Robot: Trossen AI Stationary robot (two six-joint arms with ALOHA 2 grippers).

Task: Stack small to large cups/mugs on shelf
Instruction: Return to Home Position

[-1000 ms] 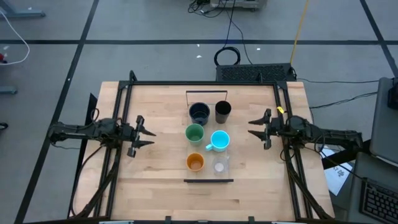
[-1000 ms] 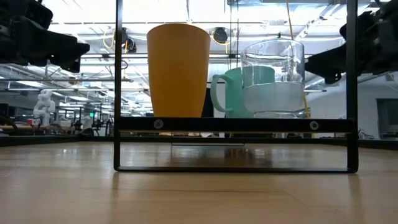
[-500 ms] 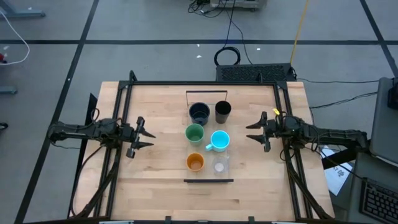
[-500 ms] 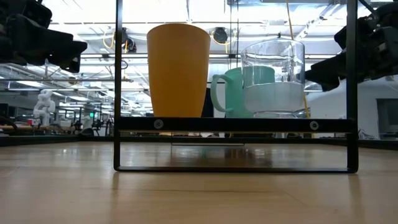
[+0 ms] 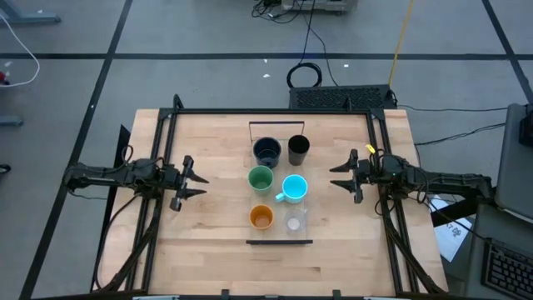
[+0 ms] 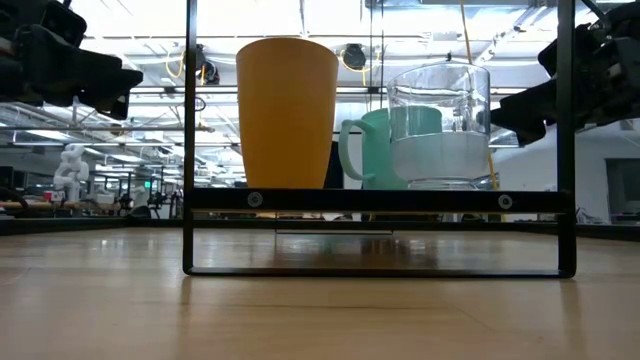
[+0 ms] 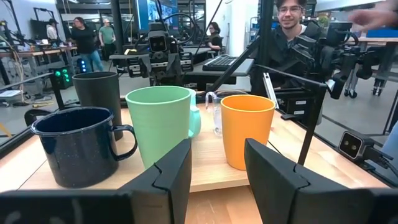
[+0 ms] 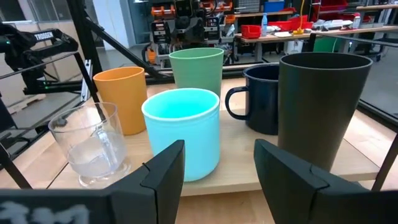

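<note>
All 6 cups stand on the shelf (image 5: 276,133) in the middle of the table (image 5: 216,150), in 2 columns of 3: dark mug (image 5: 266,151) and black cup (image 5: 298,149) at the far end, green cup (image 5: 261,178) and blue mug (image 5: 294,188) in the middle, orange cup (image 5: 261,217) and clear cup (image 5: 293,222) at the near end. The left hand (image 5: 198,185) hovers over the table well to the left of the shelf, about level with the green cup, fingers spread and released, grasping nothing. The right hand (image 5: 336,177) hovers well to the right, about level with the blue mug, likewise released and empty. With nothing left to place, the step in hand looks like the return to home. To do it well, each arm should draw straight back toward its own side, hand left released, with no sweep toward the cups or the table's dark rails (image 5: 275,111). The high view alone gives the full layout and both arms' clearance. The low view shows only the orange cup and clear cup in front, with the blue mug's handle between them, and hides most of the rest. It alone shows the shelf raised above the table. The left wrist view shows the dark mug's handle and a person (image 7: 292,50) beyond the table. The right wrist view shows what looks like a handle on the clear cup.
</note>
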